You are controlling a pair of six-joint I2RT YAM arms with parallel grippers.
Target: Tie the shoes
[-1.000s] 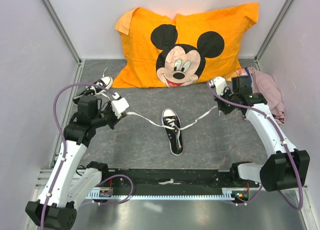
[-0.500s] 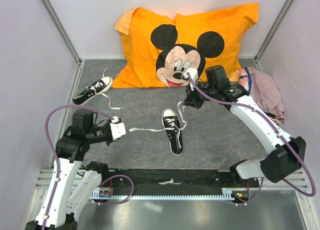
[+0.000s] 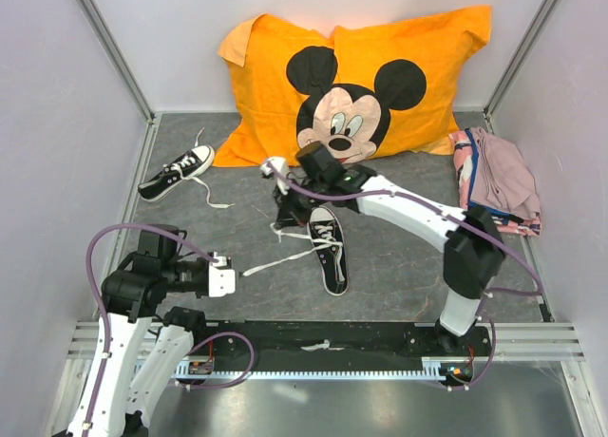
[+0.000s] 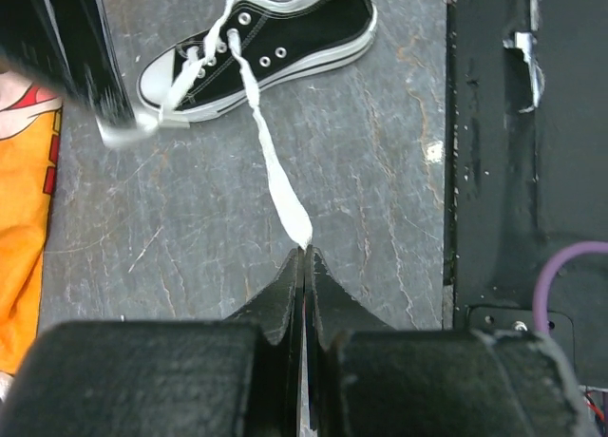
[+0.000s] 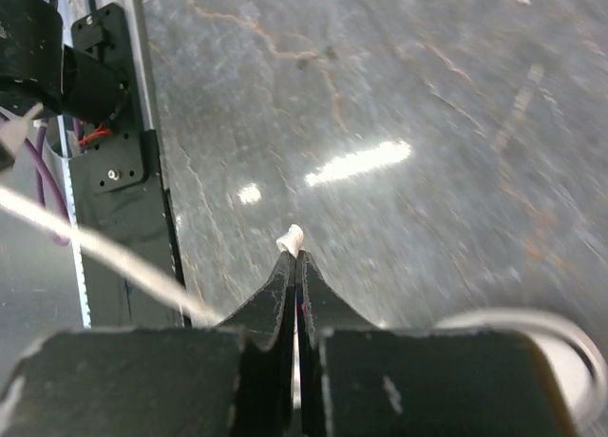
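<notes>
1. From the top camera, we see the middle shoe (image 3: 328, 249) lying on the grey bench (image 3: 408, 256) in front of the arms, with its toe toward the Mickey Mouse pillow (image 3: 351, 85). It is a black canvas low-top with a white sole, a white toe cap and white laces.
2. The second shoe (image 3: 177, 172) lies far left, near the pillow's corner, with its lace loose on the bench. A pink cloth (image 3: 499, 176) sits at the right wall.
3. One lace (image 3: 275, 263) runs from the middle shoe toward the front left, where the left pincer (image 3: 224, 277) is closed on its end.
4. The right arm reaches across the bench. The right pincer (image 3: 284, 209) points down just left of the shoe's toe.
5. In the left wrist view, the left pincer (image 4: 304, 258) is clamped on the tip of the flat white lace (image 4: 275, 171). The lace climbs to the eyelets of the middle shoe (image 4: 285, 33), which lies on its sole.
6. A blurred dark finger (image 4: 85, 57) of the right pincer hangs by the toe, with the other lace at its tip.
7. In the right wrist view, the right pincer (image 5: 294, 258) is pinched shut on a short white lace end (image 5: 290, 237) above the bench (image 5: 399, 95). A blurred white strand crosses at lower left.
</notes>
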